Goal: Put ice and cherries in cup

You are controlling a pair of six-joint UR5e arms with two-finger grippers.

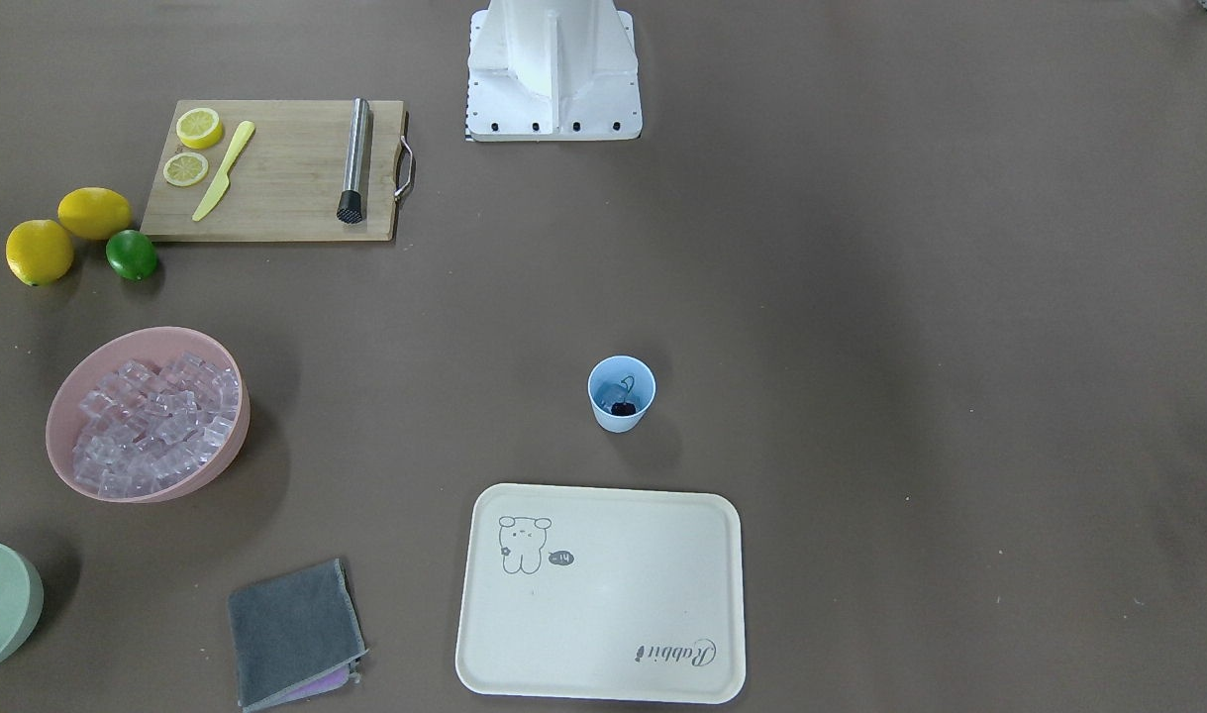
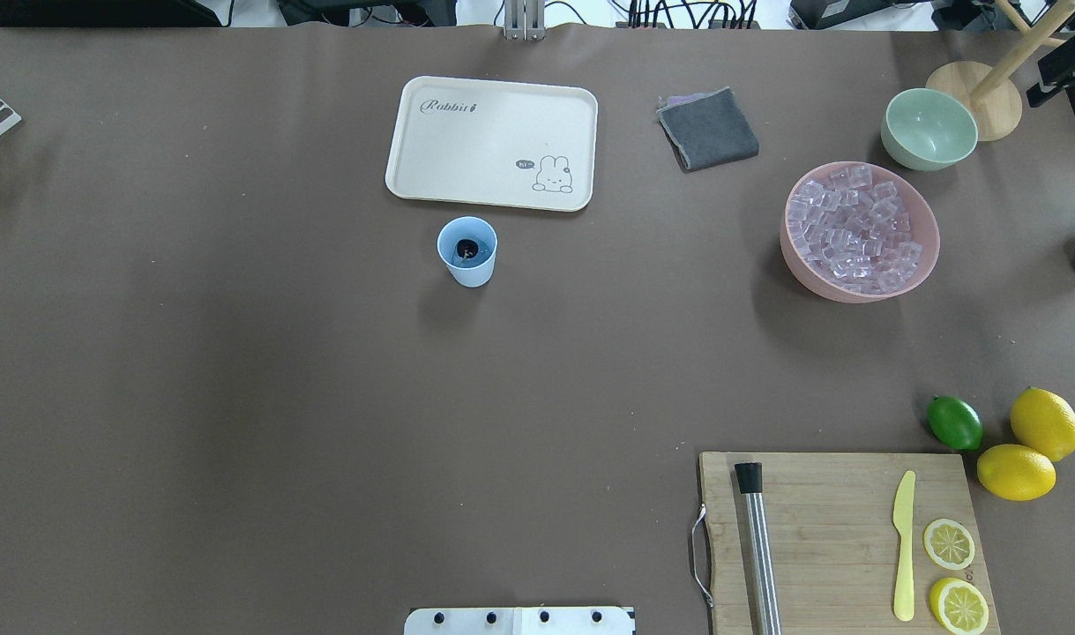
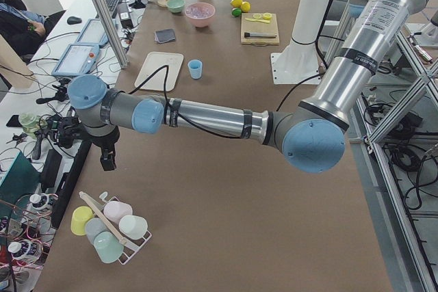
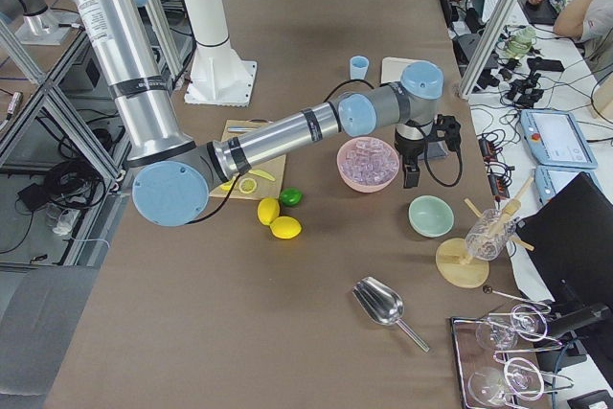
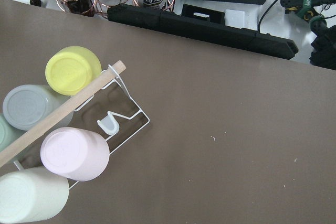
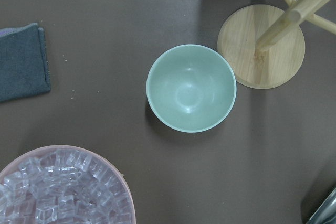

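Note:
The light blue cup (image 1: 622,393) stands upright near the table's middle, just beside the cream tray; it also shows in the overhead view (image 2: 467,250). A dark cherry (image 1: 623,407) with a thin stem lies inside it (image 2: 466,248). The ice (image 1: 157,426) fills the pink bowl (image 2: 921,265) and shows at the lower left of the right wrist view (image 6: 58,192). My left gripper (image 3: 107,162) hangs over the table's far left end above a rack of cups. My right gripper (image 4: 410,176) hangs between the pink and green bowls. I cannot tell whether either is open.
A cream tray (image 2: 431,132), a grey cloth (image 2: 707,129) and a pale green bowl (image 6: 191,87) with a wooden stand (image 6: 261,45) beside it. A cutting board (image 2: 832,494) holds a muddler, a knife and lemon slices. A lime (image 2: 954,422) and two lemons lie nearby. A cup rack (image 5: 113,121).

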